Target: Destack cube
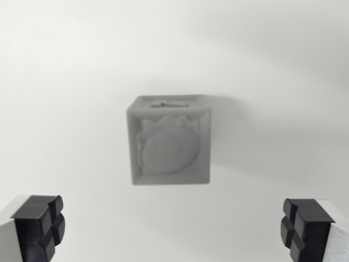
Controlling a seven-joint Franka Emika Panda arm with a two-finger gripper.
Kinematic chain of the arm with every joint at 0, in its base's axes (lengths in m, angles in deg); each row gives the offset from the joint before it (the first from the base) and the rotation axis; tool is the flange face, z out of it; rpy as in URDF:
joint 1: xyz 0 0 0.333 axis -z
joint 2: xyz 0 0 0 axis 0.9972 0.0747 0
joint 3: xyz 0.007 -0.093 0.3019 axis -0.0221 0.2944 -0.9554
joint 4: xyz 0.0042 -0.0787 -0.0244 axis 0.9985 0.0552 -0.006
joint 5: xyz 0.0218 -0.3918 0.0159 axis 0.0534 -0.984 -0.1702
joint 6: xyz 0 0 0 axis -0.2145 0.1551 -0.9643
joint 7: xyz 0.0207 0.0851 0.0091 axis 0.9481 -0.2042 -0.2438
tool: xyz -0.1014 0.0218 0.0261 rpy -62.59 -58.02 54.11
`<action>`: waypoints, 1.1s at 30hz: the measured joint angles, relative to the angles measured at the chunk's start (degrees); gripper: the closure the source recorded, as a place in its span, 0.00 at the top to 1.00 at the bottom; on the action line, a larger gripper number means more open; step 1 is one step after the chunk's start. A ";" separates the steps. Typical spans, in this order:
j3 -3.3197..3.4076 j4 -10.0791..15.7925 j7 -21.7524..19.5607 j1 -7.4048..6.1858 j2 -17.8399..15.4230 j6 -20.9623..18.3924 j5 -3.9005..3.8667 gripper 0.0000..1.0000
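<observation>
One grey cube (pixel 169 141) sat alone near the middle of the white surface (pixel 65 82), slightly blurred, its facing side framed by a raised border around a rounded, leafy relief. Below it the gripper (pixel 173 228) stood spread wide and empty, its black pads (pixel 41 226) well apart from the cube

No readable text or numbers appear anywhere.
</observation>
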 joint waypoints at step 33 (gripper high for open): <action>-0.03 -4.31 0.56 0.00 -11.63 -15.89 0.58 1.00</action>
